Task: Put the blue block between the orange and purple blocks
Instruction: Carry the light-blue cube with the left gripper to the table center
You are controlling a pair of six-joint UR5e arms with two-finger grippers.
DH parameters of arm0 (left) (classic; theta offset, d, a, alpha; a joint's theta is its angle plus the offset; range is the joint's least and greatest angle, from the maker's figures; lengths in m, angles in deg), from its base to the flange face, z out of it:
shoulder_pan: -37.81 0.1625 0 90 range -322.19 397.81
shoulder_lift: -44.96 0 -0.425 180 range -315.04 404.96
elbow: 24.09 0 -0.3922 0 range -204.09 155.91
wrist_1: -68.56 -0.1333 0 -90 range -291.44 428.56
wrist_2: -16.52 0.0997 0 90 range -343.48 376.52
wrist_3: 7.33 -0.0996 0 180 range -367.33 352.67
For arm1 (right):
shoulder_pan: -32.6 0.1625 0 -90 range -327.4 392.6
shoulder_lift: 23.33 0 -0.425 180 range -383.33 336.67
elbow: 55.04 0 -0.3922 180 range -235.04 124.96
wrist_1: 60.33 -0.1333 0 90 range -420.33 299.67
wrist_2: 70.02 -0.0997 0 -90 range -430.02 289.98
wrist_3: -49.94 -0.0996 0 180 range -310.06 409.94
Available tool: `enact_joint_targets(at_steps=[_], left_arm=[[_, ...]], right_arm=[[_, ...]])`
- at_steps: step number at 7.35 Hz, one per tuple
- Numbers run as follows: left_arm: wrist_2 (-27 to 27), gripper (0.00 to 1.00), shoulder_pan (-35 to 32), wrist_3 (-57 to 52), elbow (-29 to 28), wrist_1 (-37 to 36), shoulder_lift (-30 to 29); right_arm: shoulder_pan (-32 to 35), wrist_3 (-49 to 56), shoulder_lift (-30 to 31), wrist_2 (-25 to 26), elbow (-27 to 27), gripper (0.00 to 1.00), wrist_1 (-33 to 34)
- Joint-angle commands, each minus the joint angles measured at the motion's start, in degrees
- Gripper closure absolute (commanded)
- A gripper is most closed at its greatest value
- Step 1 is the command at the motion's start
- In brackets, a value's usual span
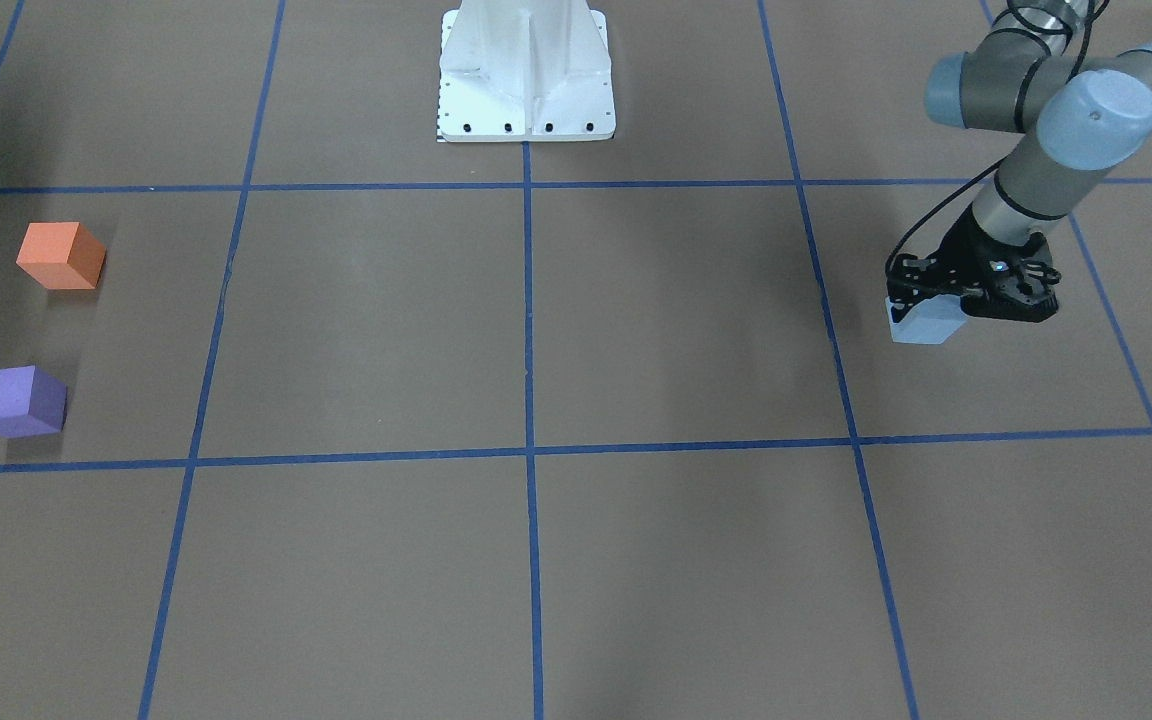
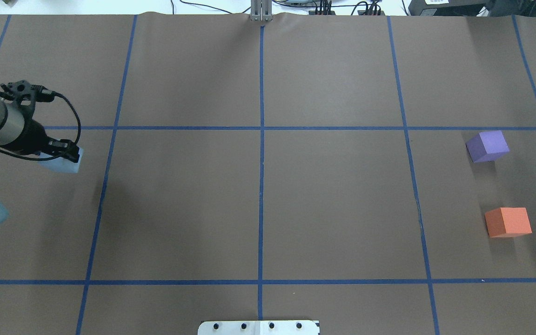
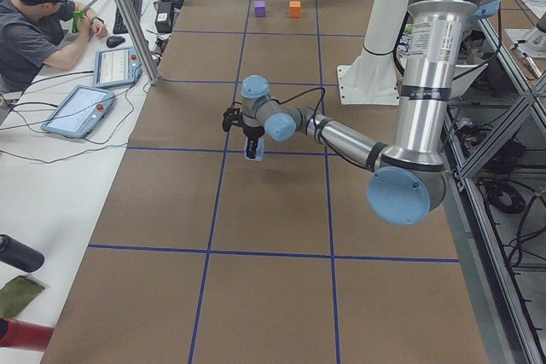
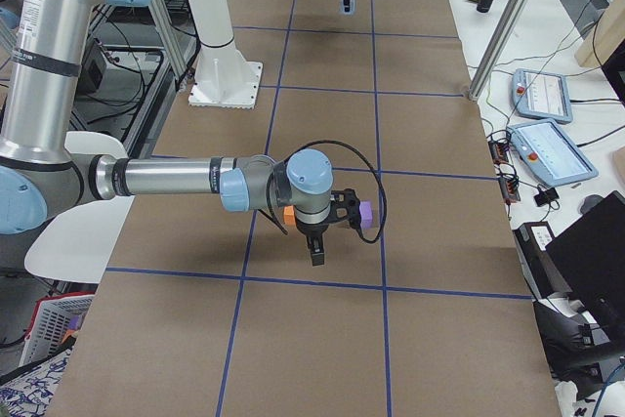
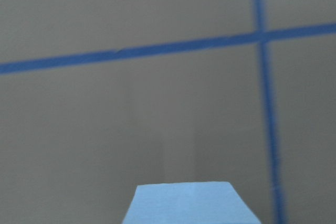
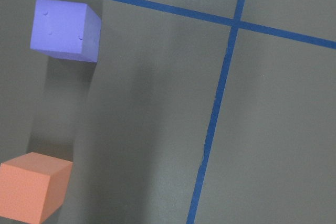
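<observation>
My left gripper (image 1: 936,305) is shut on the light blue block (image 1: 924,326) at the table's left end, far from the other two blocks. The gripper also shows in the overhead view (image 2: 65,156) with the blue block (image 2: 63,165) under it. The block's top edge fills the bottom of the left wrist view (image 5: 191,203). The orange block (image 2: 507,222) and the purple block (image 2: 487,146) sit apart at the right end, with a gap between them. My right gripper (image 4: 315,253) hangs above that area; I cannot tell whether it is open or shut.
The white robot base (image 1: 526,80) stands at the table's middle rear edge. Blue tape lines (image 2: 261,139) divide the brown table top into squares. An operator (image 3: 34,23) and tablets (image 3: 81,108) are at the far side, beside a metal post (image 3: 128,14).
</observation>
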Motion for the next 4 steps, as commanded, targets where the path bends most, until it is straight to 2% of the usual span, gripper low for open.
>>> enact_joint_targets(at_steps=[1,3,4], left_arm=[[0.16,1.0,8.07,6.58,-0.35,-14.58,-15.83],[4.53,1.0,15.81,17.64,-9.71,-14.44,-29.28],[8.38,1.0,18.55,22.58,-17.6,-14.18,-37.18]], right_arm=[[0.0,-0.07,0.0,0.0,0.0,0.0,0.0],[0.0,-0.07,0.0,0.08,-0.09,0.0,0.0],[0.0,-0.07,0.0,0.08,-0.09,0.0,0.0]])
